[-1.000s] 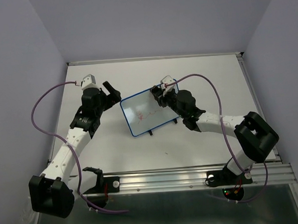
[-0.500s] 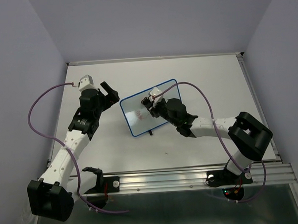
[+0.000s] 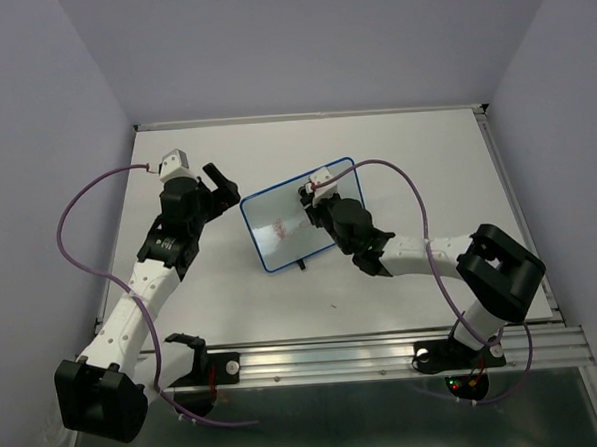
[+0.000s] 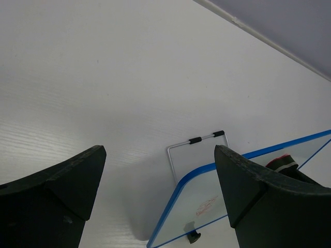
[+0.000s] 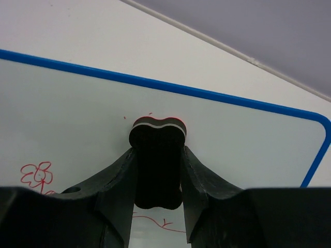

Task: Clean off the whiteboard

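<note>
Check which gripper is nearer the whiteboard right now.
Right. The right gripper is over the whiteboard, shut on the eraser at the board's face. The left gripper hangs open beside the board's left edge, not touching it.

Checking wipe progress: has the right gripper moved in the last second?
Yes. The right gripper, holding the eraser, has shifted slightly toward the whiteboard's near edge.
</note>
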